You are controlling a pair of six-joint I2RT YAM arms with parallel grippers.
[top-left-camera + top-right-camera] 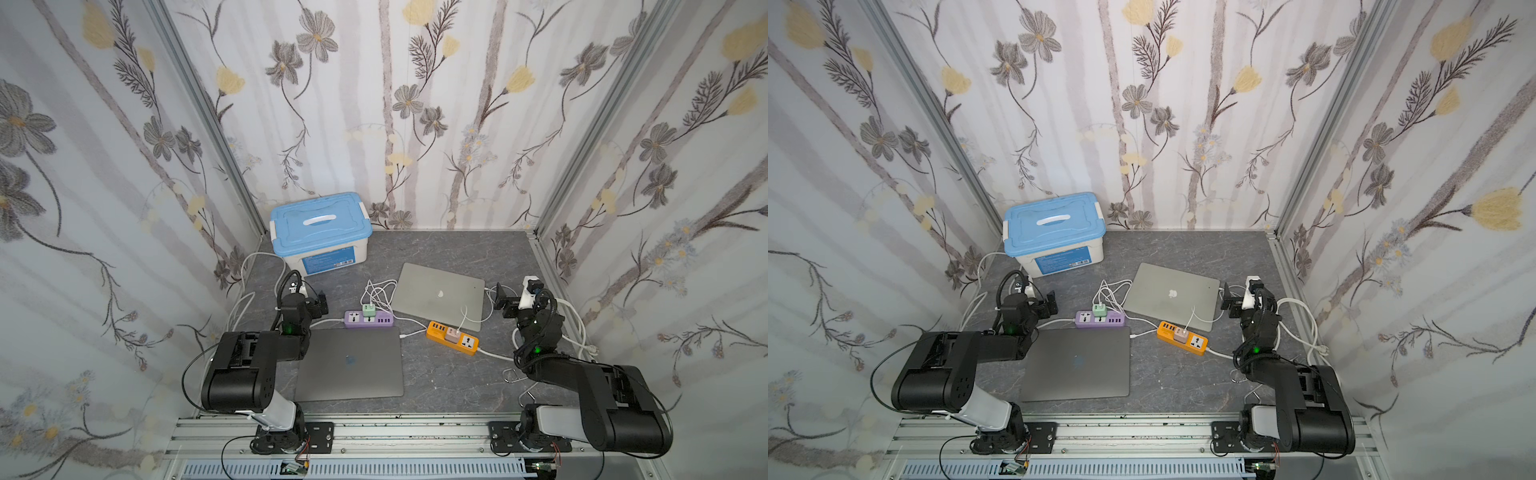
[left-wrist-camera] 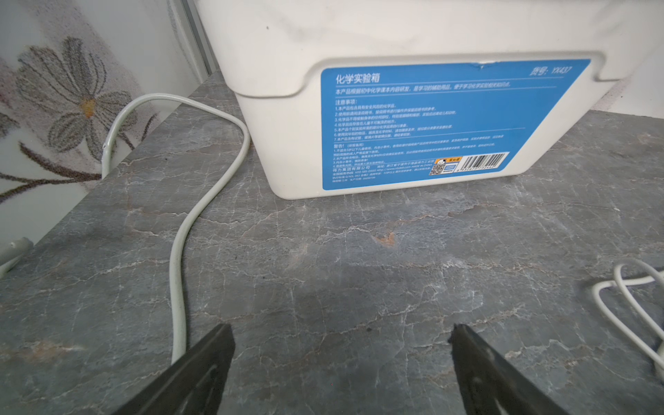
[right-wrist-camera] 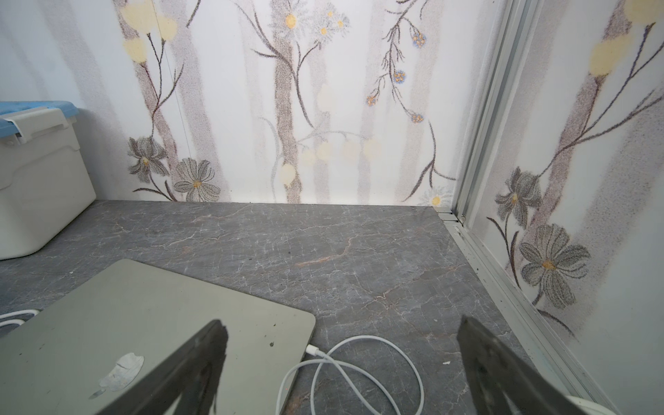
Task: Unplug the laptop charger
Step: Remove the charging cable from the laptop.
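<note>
A silver laptop (image 1: 440, 293) lies shut at the back right, and a dark grey laptop (image 1: 351, 363) lies shut at the front left. A pink charger (image 1: 453, 336) sits in the orange power strip (image 1: 467, 343). A green charger (image 1: 368, 309) sits in the purple power strip (image 1: 369, 320). In the right wrist view a white plug (image 3: 312, 349) sits in the silver laptop's (image 3: 143, 334) side, its cable (image 3: 377, 359) looped on the table. My right gripper (image 3: 343, 330) hovers open above that corner. My left gripper (image 2: 341, 334) hangs open over bare table, facing the box.
A white box with a blue lid (image 1: 320, 232) stands at the back left, its blue label (image 2: 413, 125) facing my left gripper. A thick white cord (image 2: 179, 251) runs along the left wall. More white cords (image 1: 577, 324) lie by the right wall. Thin cables (image 1: 378, 293) tangle behind the purple strip.
</note>
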